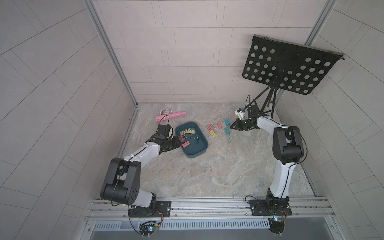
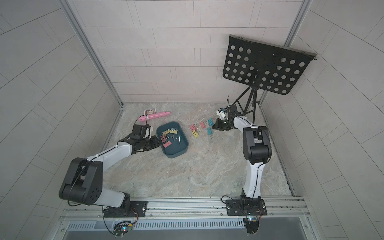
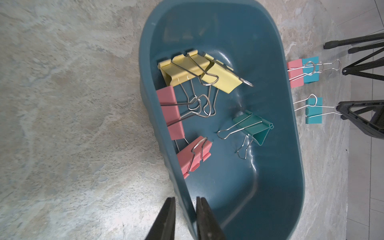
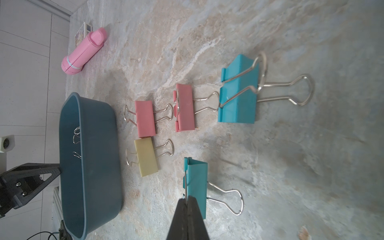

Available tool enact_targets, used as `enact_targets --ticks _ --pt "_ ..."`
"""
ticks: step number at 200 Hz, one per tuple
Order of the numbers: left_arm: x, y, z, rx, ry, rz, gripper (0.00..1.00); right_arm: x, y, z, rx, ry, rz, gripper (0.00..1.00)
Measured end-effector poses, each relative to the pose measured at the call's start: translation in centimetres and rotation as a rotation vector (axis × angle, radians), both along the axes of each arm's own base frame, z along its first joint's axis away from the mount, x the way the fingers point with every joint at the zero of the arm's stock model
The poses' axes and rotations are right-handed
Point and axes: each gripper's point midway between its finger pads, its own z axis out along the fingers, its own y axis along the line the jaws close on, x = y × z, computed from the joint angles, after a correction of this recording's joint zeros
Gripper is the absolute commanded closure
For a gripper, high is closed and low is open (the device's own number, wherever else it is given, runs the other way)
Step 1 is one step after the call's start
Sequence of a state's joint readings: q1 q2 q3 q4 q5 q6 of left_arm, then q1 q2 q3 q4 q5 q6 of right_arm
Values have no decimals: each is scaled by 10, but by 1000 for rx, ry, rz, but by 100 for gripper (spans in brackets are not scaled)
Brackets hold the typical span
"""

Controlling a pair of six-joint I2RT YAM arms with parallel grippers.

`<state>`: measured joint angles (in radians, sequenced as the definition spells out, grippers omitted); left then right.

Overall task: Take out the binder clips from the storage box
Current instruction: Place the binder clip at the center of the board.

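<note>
1. Left gripper (image 3: 185, 199): jaws clamped across the left wall of the storage box (image 1: 196, 153). One finger is outside the rim and one is inside.
2. Right gripper (image 4: 188, 199): jaws pressed tight together, pinching the thin wire handle of a teal clip (image 4: 196, 182). The clip's body sits low on the table (image 1: 207, 176), and its other handle lies flat on the surface.
3. The storage box sits left of centre in the far half of the table, long axis running near to far with a slight slant.
4. Binder clips inside the box, seen in the left wrist view:
   - Yellow clips (image 3: 187, 68) are bunched at the far end, handles tangled.
   - Two pink clips (image 3: 170, 112) lie against the left wall.
   - One green-teal clip (image 3: 255, 128) lies apart from them, toward the right wall.
5. The near end of the box floor is bare.
6. Loose clips (image 1: 213, 134) lie on the table just right of the box, between it and the right gripper. Pink and yellow ones are nearer the box, and a second teal one (image 1: 227, 122) is farther right.
7. The held teal clip lies at the right edge of that group, near side.
8. A pink tube (image 1: 170, 116) lies in the far left corner, with a small printed card (image 1: 165, 112) just behind it. Both are apart from the box.
9. A black perforated music stand (image 1: 291, 66) is at the far right, its legs behind the right arm.
</note>
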<state>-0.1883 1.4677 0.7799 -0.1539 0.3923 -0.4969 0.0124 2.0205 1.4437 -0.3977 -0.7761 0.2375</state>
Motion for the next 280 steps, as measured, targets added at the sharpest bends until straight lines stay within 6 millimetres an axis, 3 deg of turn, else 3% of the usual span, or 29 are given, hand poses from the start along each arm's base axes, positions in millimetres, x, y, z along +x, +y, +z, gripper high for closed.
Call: enact_targets --ticks 46,113,249,280 --pt "0 0 0 0 0 0 74 8 -6 4 12 -18 -14 100" --pt "0 0 0 0 0 0 74 12 -14 -17 18 17 -38 100" --pt "0 0 0 1 0 0 74 24 -23 -21 40 16 -66 100" --pt "0 0 0 1 0 0 74 25 -25 -20 41 17 -72 89"
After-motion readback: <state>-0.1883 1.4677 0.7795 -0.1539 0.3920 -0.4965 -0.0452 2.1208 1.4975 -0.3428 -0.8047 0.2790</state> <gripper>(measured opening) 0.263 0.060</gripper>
